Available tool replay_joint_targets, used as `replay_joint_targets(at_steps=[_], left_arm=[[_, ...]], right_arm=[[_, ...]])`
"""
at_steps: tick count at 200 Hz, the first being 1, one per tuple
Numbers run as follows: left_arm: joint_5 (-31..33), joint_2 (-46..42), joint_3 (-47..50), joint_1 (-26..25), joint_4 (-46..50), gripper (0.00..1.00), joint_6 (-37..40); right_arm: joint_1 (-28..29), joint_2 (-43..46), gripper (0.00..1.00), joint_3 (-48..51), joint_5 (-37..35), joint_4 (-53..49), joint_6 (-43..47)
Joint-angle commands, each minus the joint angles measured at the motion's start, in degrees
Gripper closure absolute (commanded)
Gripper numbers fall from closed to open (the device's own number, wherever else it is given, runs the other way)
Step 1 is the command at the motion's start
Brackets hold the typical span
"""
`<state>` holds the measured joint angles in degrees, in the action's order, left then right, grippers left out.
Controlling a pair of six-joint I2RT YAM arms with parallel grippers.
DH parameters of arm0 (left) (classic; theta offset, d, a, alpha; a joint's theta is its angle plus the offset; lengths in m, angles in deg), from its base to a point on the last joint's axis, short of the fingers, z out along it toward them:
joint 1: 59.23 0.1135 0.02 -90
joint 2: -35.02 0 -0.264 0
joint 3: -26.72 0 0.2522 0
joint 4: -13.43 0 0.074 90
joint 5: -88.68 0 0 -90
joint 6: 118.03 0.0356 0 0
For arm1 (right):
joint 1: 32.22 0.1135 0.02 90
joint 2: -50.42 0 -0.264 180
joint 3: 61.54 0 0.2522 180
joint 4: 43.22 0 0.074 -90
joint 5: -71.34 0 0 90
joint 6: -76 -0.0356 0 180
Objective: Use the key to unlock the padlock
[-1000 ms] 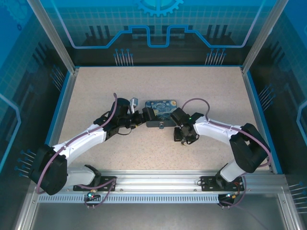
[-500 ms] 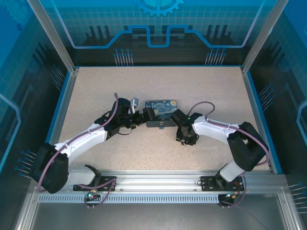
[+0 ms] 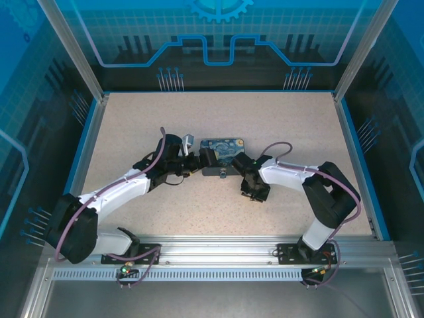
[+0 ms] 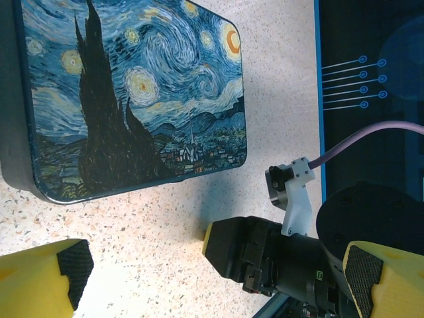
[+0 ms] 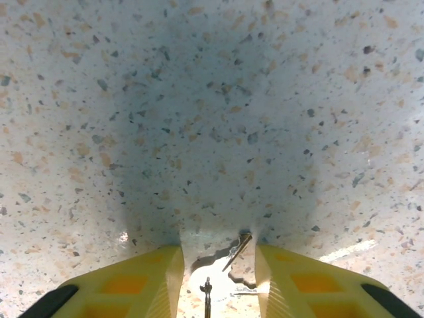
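**Key Between the Fingers, Padlock Waiting at the Box**

The right gripper point(image 5: 218, 268) points down at the tabletop point(image 3: 278, 119). Its yellow fingers point(image 5: 156, 281) stand part-way together, with the key point(image 5: 234, 253), a thin sliver of grey metal, in the gap between them. Whether they already bite on it cannot be told. The step in hand looks to be the pick-up of the key. Near that wrist, the padlock point(image 3: 223, 174) appears as a small metal speck at the near edge of the printed box point(image 3: 222, 151), too small to show its shackle. The left gripper point(image 3: 203, 159), spread wide, sits at the box's left end and holds nothing. The next move likely calls for a firm pinch on the flat key and a clean lift off the tabletop. A turn would then have to leave the key's blade pointing at the keyhole, while the left arm steadies box or lock. The tabletop is pale, speckled like terrazzo, and glossy enough to throw glare beside the key. Around it stand blue walls point(image 3: 218, 40) printed with circuit lines, and an aluminium rail point(image 3: 218, 252) runs along the near edge.
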<state>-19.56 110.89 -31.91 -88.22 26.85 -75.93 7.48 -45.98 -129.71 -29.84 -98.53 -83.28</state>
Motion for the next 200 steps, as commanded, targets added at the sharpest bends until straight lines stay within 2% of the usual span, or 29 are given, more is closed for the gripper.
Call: replay_joint_targets(at_steps=[1, 24, 46, 91, 116, 138, 162, 179, 200], left_arm=[[-1.8, 0.7, -1.7, -0.2, -0.9, 0.01, 1.1], [-1.9, 0.6, -1.6, -0.2, -1.1, 0.01, 1.3], [-1.9, 0.5, -1.4, -0.2, -1.1, 0.01, 1.2], [-1.8, -0.4, -1.0, 0.0, -0.8, 0.01, 1.1], [-1.8, -0.6, -1.0, -0.1, -0.7, 0.01, 1.0], [-1.7, -0.8, -0.7, -0.1, -0.6, 0.01, 0.9], [-1.5, -1.3, -0.5, -0.1, -0.4, 0.01, 0.8], [-1.2, -1.8, -0.2, -0.1, -0.3, 0.01, 0.8], [-1.0, -2.2, 0.0, -0.1, 0.1, 0.01, 0.8]], right_arm=[[1.3, -2.7, 0.67, -0.4, 0.1, 0.3, -1.7], [2.2, -3.0, 0.71, -0.2, 0.2, 0.6, -1.9], [2.8, -2.6, 0.81, 0.5, 0.7, 2.2, -0.5], [4.7, -1.8, 0.99, 0.8, 1.0, 3.3, 8.7], [6.5, -0.8, 1.0, 1.3, 0.3, 4.1, 14.9], [7.4, 0.6, 0.95, 2.0, 1.1, 5.8, 19.1], [7.8, 2.4, 0.72, 2.3, 1.2, 5.9, 20.4], [7.9, 3.2, 0.68, 2.4, 1.2, 5.6, 20.7], [7.9, 3.7, 0.68, 2.4, 1.5, 5.5, 21.4]])
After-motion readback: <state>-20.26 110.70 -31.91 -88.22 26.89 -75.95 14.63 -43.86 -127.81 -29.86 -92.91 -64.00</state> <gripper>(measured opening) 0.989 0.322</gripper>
